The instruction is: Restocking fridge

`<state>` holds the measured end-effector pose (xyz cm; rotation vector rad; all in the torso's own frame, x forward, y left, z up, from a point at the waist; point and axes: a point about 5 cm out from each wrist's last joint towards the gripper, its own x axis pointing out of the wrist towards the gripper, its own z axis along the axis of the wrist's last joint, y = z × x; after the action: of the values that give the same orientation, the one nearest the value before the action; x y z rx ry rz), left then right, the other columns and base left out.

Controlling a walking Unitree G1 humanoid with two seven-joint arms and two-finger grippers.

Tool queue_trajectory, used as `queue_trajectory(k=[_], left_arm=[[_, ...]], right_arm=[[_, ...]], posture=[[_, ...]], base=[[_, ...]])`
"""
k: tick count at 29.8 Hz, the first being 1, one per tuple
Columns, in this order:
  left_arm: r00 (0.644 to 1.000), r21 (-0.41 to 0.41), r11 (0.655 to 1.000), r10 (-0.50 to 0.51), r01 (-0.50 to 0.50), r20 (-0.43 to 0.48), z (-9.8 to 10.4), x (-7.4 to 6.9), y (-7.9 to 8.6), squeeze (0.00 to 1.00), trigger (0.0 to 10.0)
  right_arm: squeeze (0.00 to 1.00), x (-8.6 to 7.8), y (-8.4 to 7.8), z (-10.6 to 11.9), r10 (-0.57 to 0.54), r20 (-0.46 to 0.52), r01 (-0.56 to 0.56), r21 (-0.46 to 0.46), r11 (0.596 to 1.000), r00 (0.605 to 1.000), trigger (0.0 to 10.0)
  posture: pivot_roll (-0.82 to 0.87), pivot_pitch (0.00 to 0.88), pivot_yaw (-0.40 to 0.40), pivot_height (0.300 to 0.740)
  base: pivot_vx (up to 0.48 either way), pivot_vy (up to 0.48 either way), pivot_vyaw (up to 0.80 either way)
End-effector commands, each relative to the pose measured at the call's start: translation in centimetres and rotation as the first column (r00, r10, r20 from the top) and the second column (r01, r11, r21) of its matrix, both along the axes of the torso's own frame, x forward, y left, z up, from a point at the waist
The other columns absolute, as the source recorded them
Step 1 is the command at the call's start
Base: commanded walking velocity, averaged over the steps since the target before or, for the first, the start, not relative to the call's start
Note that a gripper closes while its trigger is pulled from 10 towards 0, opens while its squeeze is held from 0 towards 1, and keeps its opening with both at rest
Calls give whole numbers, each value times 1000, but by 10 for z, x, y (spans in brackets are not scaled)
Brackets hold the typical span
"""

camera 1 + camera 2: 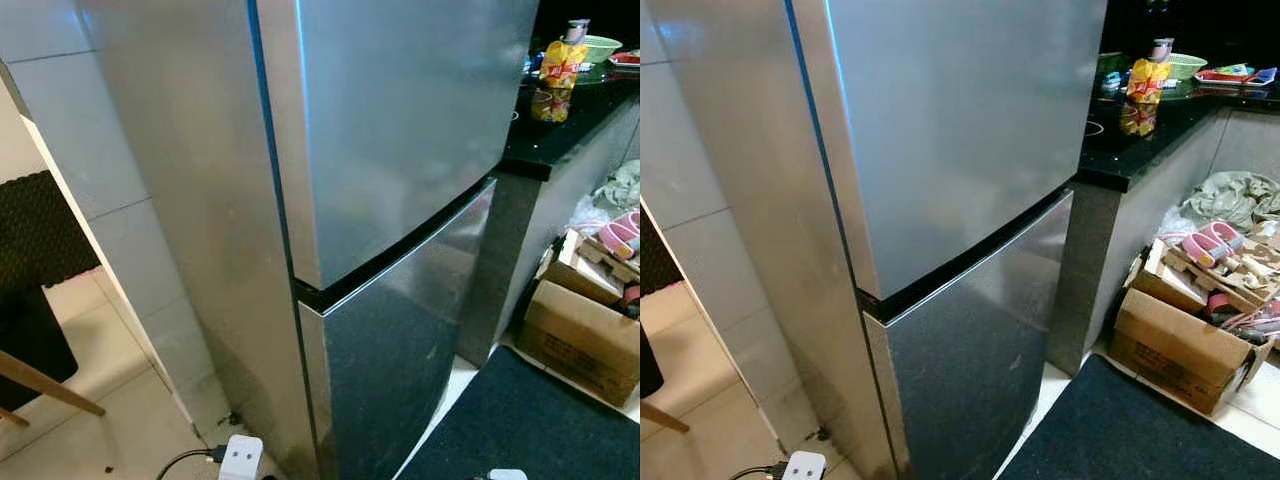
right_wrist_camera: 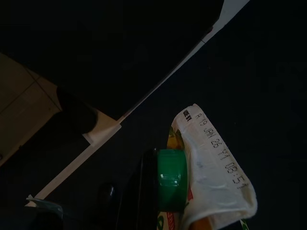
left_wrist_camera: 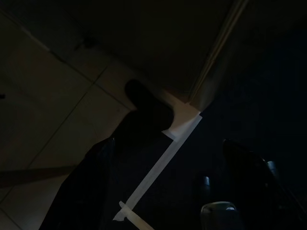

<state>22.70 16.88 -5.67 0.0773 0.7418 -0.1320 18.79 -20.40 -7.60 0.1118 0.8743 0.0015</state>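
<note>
Pale tiled floor point(image 1: 110, 420), dark mat point(image 1: 1140, 430), black counter point(image 1: 1140, 140).

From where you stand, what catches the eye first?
The tall silver two-door fridge stands close ahead, both doors shut. To its right, a yellow snack packet sits on the black counter, above an open cardboard box of clutter. The right gripper holds a green-capped carton.

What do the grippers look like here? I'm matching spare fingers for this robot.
The wrist views are dark. The left gripper has two long, glossy black fingers with rounded edges. On the right gripper, one straight black finger shows beside the carton. No cables or markings can be made out.
</note>
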Motion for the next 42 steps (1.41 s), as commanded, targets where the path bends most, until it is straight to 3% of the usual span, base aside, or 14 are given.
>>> queue_trajectory(k=[1,21,24,28,35,42], left_arm=[[1000,5,1000,-7,7,-18,-3,-5,2,0,10000],[999,6,999,-38,38,-21,-3,-4,0,0,10000],[999,-13,999,-41,40,-27,-4,-5,-2,0,10000],[991,35,991,-130,131,-38,-5,-6,-7,0,10000],[993,34,993,-109,110,-35,-5,-6,-7,0,10000],[997,57,995,-80,81,-24,-3,-3,-5,0,10000]], right_arm=[[0,-4,1,-2,-5,-3,5,1,1000,1000,10000],[0,-4,1,-2,-9,0,9,2,1000,1000,10000],[0,-6,0,-3,-11,-2,11,1,1000,1000,10000],[0,-7,-1,-3,-14,-4,14,0,1000,1000,10000],[0,-8,-3,-3,-19,-5,19,-2,1000,1000,10000],[0,-7,-5,-2,-12,-4,12,-8,1000,1000,10000]], posture=[[-40,27,77,740],[-43,32,84,740],[-45,38,85,740],[-49,42,88,740],[-50,46,88,740],[-56,48,76,740]], base=[[0,0,0],[0,352,0],[0,0,0],[0,-240,0],[0,-467,0],[0,0,0]])
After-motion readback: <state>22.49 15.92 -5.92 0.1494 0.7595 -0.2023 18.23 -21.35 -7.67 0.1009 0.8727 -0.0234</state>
